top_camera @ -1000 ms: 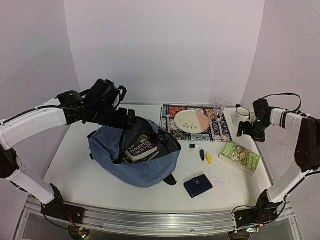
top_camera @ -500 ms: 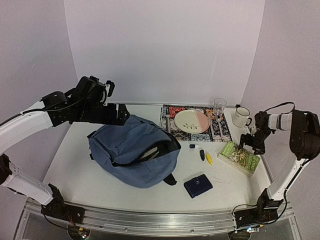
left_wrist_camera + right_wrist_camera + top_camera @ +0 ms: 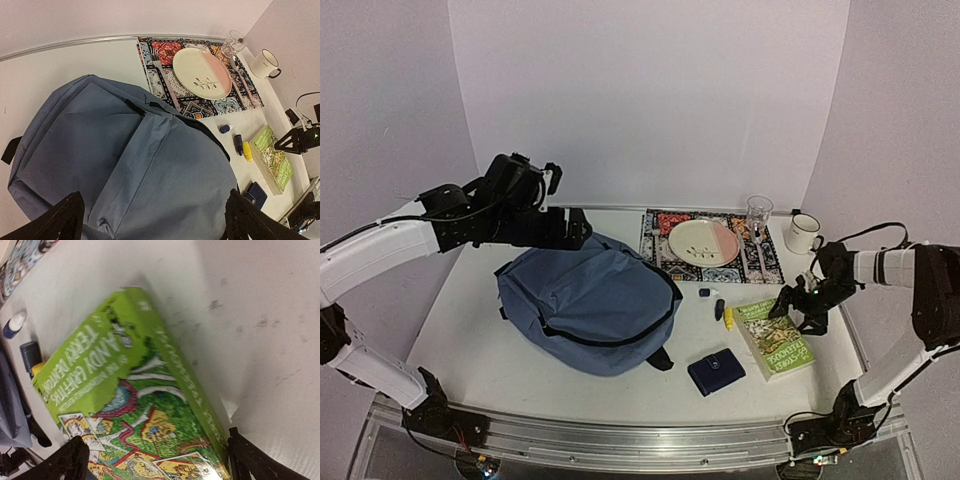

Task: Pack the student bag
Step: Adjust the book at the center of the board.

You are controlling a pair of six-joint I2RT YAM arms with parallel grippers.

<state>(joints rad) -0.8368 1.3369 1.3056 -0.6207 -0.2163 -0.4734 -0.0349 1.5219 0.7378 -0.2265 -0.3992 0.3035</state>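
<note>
The student bag (image 3: 588,310) is a large slate-blue backpack lying flat at centre left, its flap down and its inside hidden. It fills the lower left of the left wrist view (image 3: 125,160). My left gripper (image 3: 572,230) hangs open above the bag's far edge, with nothing between its fingers (image 3: 152,222). A green illustrated book (image 3: 775,338) lies on the table at the right. My right gripper (image 3: 798,305) is low over its far end, open, with the cover (image 3: 145,405) between the wide-spread fingers and the spine by one fingertip (image 3: 245,455).
A dark navy wallet (image 3: 716,371) lies to the right of the bag, near its front corner. A yellow marker (image 3: 728,317), a dark marker (image 3: 719,309) and a small blue cap (image 3: 706,293) lie between bag and book. At the back are a patterned placemat (image 3: 660,222), plate (image 3: 705,242), glass (image 3: 759,212) and mug (image 3: 804,233).
The bag's flap has dropped shut over the books that showed inside, and the left gripper has drawn back off it. The right gripper came down onto the green book, which turned and slid toward the centre.
</note>
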